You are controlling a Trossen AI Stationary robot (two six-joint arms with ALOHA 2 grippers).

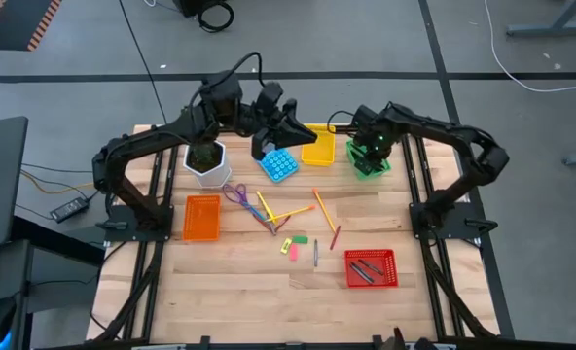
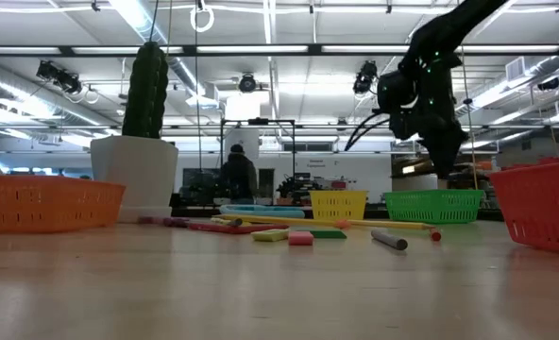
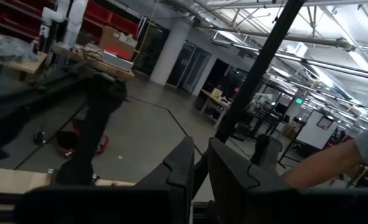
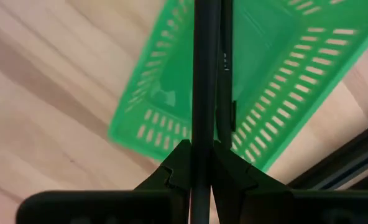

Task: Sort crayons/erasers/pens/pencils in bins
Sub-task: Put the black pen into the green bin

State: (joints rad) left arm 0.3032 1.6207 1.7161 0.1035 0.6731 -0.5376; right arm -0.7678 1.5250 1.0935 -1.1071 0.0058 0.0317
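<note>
My right gripper [image 1: 370, 148] stands over the green bin [image 1: 368, 163] at the far right, shut on a dark pen [image 4: 205, 74]. My left gripper [image 1: 280, 119] hovers over the blue calculator at the far middle, shut and empty, its fingers [image 3: 185, 163] pointing level into the room. Yellow and orange pencils [image 1: 269, 208] lie flat at the table's middle. Beside them are green and pink erasers [image 1: 293, 244] and one more pen [image 1: 315, 253]. The red bin [image 1: 371, 268] at the near right holds dark pens. The orange bin [image 1: 202, 216] and the yellow bin [image 1: 318, 149] also stand on the table. My right gripper pinches the pen between its two fingers [image 4: 179, 163], which come from above and point down. The pen's shaft [image 4: 200, 140] runs across the fingers and out on both sides. It lies roughly level in the gripper [image 2: 447, 156], clear of the table, over the green bin's inside.
A white plant pot [image 1: 208, 161], purple scissors [image 1: 236, 194] and the blue calculator [image 1: 279, 164] stand at the far left and middle. A red crayon [image 1: 335, 236] lies by the erasers. Bare wood shows along the near edge [image 1: 259, 301]. A person [image 2: 238, 175] stands in the room behind.
</note>
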